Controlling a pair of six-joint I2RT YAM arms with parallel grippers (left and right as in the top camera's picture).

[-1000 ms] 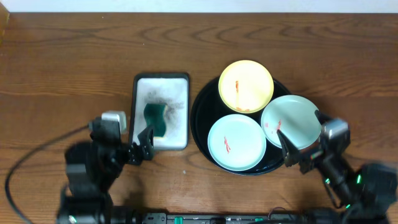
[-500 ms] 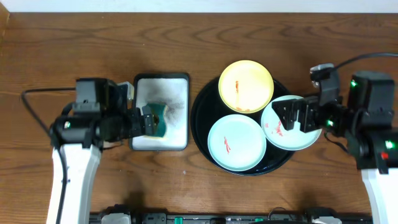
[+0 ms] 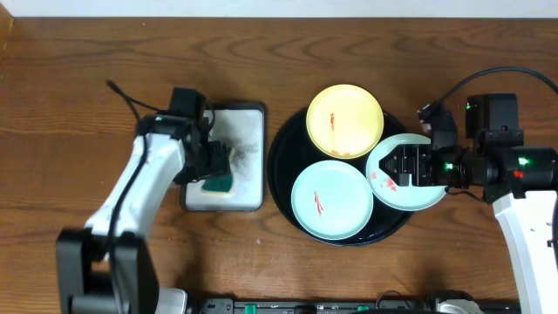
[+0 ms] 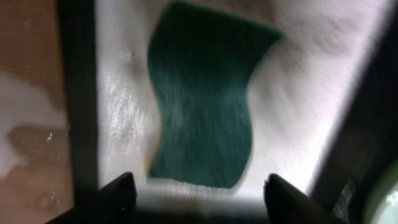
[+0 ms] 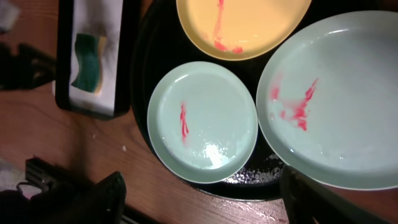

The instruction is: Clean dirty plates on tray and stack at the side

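Observation:
Three dirty plates lie on the round black tray (image 3: 281, 166): a yellow plate (image 3: 344, 120) at the back, a mint plate (image 3: 331, 199) at the front and a second mint plate (image 3: 411, 195) on the right rim. All carry red smears. My right gripper (image 3: 397, 166) hovers open above the right mint plate (image 5: 342, 99), nothing between its fingers (image 5: 106, 199). Over the white sponge tray (image 3: 248, 131) my left gripper (image 3: 218, 164) stands open, the green sponge (image 4: 202, 106) just ahead of its fingertips (image 4: 118, 196).
The rectangular sponge tray (image 5: 124, 56) sits left of the black tray (image 5: 143, 74), a narrow strip of wood between them. Bare wooden table (image 3: 87, 87) stretches left, behind and in front. Cables trail from both arms.
Both grippers moved down. The left gripper came lower over the sponge tray, the right one over the right mint plate. Both jaws have narrowed a little.

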